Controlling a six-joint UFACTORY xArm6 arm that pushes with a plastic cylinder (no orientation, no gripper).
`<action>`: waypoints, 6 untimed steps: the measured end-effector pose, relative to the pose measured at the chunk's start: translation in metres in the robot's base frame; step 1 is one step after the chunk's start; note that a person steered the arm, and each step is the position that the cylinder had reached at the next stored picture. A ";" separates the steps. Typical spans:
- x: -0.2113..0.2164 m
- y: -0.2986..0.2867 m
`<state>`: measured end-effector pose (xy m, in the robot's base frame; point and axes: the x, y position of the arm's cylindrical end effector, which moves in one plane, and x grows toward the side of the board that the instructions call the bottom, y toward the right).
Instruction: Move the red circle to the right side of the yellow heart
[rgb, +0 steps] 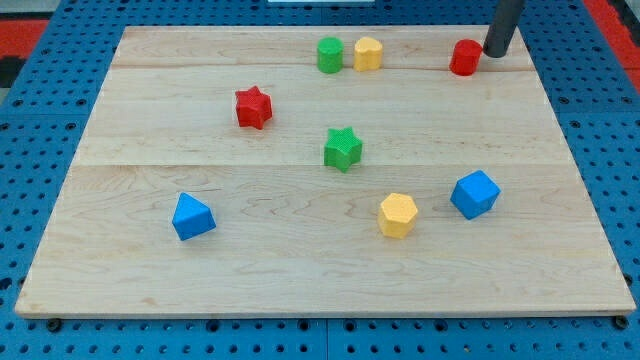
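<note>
The red circle (465, 57) stands near the view's top right on the wooden board. The yellow heart (368, 53) stands to its left along the top edge, with a green circle (330, 54) touching or nearly touching the heart's left side. My tip (496, 53) is just right of the red circle, very close to it or touching it. A gap of bare board separates the red circle from the yellow heart.
A red star (253, 107) lies left of centre. A green star (343, 148) is at the middle. A yellow hexagon (397, 214) and a blue hexagon-like block (474, 193) lie lower right. A blue triangle-like block (192, 216) lies lower left. The board's top edge (300, 28) is close behind the top row.
</note>
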<state>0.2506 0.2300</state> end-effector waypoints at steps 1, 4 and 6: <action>0.002 -0.010; 0.040 0.001; -0.002 -0.016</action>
